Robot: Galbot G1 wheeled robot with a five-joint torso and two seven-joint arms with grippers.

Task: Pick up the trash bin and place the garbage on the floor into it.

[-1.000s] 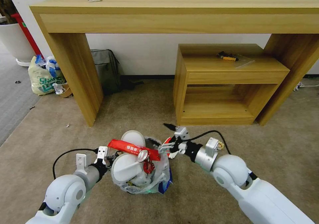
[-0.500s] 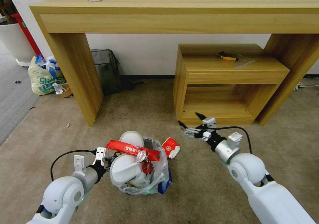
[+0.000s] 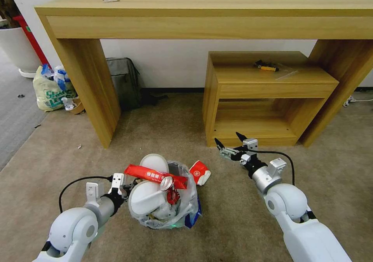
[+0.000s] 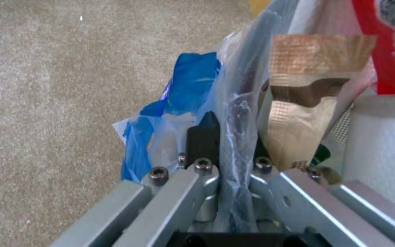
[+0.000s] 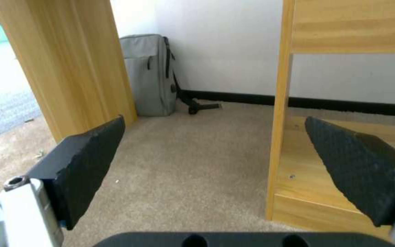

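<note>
On the beige carpet [image 3: 163,130] in front of the robot sits the trash bin [image 3: 165,209], upright, its translucent liner bag bulging with litter: white slippers [image 3: 149,194], a long red wrapper [image 3: 155,174] lying across the top, and a brown sachet [image 4: 300,113] seen in the left wrist view. Left gripper [image 3: 124,184] is at the bin's left rim, fingers clamped shut on the liner plastic [image 4: 238,113]. A red-and-white paper cup [image 3: 199,172] lies on the carpet touching the bin's right side, outside the bag. Right gripper [image 3: 230,142] hovers above the carpet near the low wooden shelf unit [image 3: 272,87], apart from the cup, pads [image 5: 87,161] spread wide and holding nothing. Grey backpack [image 3: 123,82] leans at the wall under the wooden desk [image 3: 202,13].
</note>
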